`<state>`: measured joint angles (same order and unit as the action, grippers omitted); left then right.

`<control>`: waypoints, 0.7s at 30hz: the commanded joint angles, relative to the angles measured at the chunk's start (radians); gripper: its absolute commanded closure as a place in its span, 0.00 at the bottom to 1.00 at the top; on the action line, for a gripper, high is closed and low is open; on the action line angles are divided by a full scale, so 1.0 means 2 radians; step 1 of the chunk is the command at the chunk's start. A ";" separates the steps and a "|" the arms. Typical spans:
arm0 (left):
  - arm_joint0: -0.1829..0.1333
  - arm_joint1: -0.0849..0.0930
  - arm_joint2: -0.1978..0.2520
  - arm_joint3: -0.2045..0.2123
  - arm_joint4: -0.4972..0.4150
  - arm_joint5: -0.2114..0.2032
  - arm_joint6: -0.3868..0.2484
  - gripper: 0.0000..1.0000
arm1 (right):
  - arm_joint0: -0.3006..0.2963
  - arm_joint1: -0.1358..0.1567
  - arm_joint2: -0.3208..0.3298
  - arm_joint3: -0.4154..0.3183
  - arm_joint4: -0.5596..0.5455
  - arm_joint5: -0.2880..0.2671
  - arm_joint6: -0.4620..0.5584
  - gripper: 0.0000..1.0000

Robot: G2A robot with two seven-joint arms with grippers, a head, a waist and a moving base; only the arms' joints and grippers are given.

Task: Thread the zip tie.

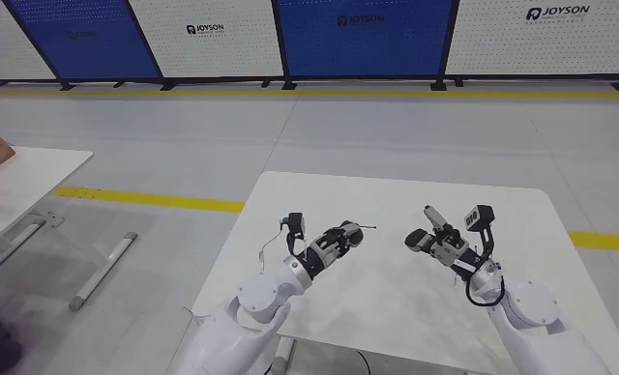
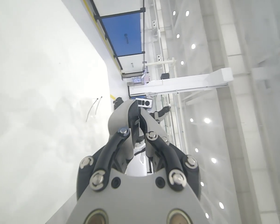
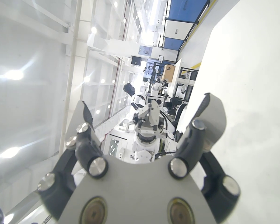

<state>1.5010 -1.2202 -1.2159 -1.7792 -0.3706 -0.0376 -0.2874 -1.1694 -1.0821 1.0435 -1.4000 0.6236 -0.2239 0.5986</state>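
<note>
At far left a second white table (image 1: 39, 177) stands apart from the work table, and a yellow floor line (image 1: 145, 198) runs between the two. The white work table (image 1: 406, 307) carries both arms. The left gripper (image 1: 354, 233) is held above the middle of the table, left of centre, pointing across toward the other arm. In the left wrist view this gripper (image 2: 136, 108) has its black pads (image 2: 133, 117) pressed together, and nothing can be made out between them. Just beyond its tip in the top view is the zip tie (image 1: 368, 226), a thin dark strand. The zip tie is held in the left gripper's closed fingers, sticking out past the tip. In the left wrist view two curved strands appear side by side, each with a small dark head. Whether these are two ties or one tie and its reflection cannot be determined. Further right, the right gripper (image 1: 422, 227) is held above the table facing the left one, with a clear gap between the two. In the right wrist view the right gripper (image 3: 145, 100) has its fingers (image 3: 208, 103) spread wide and nothing between them. The left gripper (image 3: 149, 115) is seen farther off through that gap, with the table edge (image 3: 247, 71) alongside.
</note>
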 commanded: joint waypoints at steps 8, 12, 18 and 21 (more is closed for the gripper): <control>0.110 0.016 -0.106 -0.134 -0.040 -0.075 -0.059 1.00 | 0.000 0.000 0.000 0.000 0.000 0.000 0.000 0.00; 0.130 0.018 -0.120 -0.159 -0.021 -0.077 -0.060 1.00 | 0.000 0.000 0.000 0.000 0.000 0.000 0.000 0.00; 0.130 0.018 -0.120 -0.159 -0.021 -0.077 -0.060 1.00 | 0.000 0.000 0.000 0.000 0.000 0.000 0.000 0.00; 0.130 0.018 -0.120 -0.159 -0.021 -0.077 -0.060 1.00 | 0.000 0.000 0.000 0.000 0.000 0.000 0.000 0.00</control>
<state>1.7613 -1.1841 -1.4563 -2.0973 -0.4119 -0.1906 -0.4080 -1.1694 -1.0821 1.0435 -1.4000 0.6236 -0.2239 0.5986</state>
